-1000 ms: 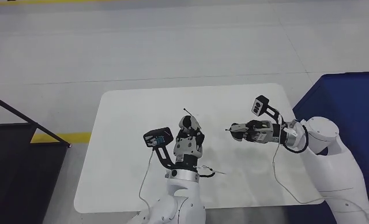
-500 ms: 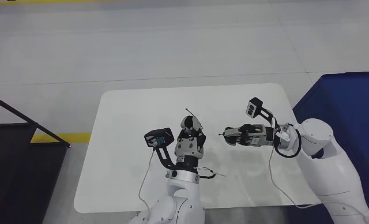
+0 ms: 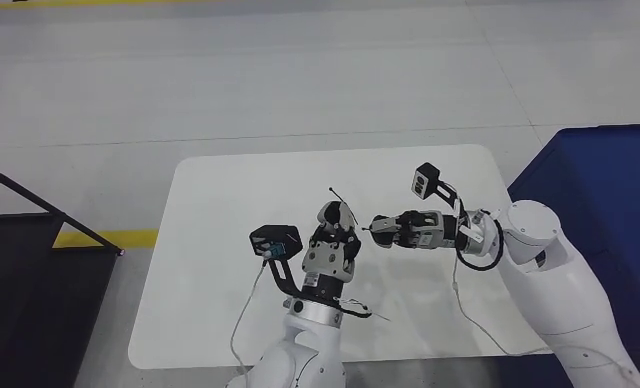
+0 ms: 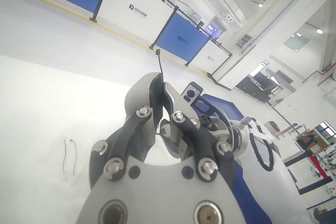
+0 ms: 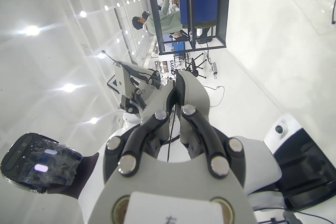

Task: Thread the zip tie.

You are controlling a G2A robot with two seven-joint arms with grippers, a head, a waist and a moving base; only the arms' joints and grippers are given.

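Note:
A black zip tie (image 4: 159,63) stands out of my left gripper (image 4: 162,82), which is shut on it with the square head uppermost. From above, that left gripper (image 3: 337,216) sits over the middle of the white table (image 3: 220,248), the tie head (image 3: 331,189) poking out past it. My right gripper (image 3: 377,229) is close beside it, a small gap apart, shut on a thin black strap (image 5: 169,139) that runs back between its fingers (image 5: 191,88). Beyond the right gripper (image 5: 176,79) I see the left gripper (image 5: 134,78) and the tie head (image 5: 104,52). Whether the strap belongs to the same tie is hidden.
Two thin loose ties (image 4: 69,156) lie on the table away from both arms. A blue bin (image 3: 590,178) stands off the table's right edge and a dark frame (image 3: 45,278) off its left. The table's left half and far side are bare.
My right gripper has moved left across the table with the strap, closing most of the gap to the left gripper. The left gripper has barely shifted and still holds the tie.

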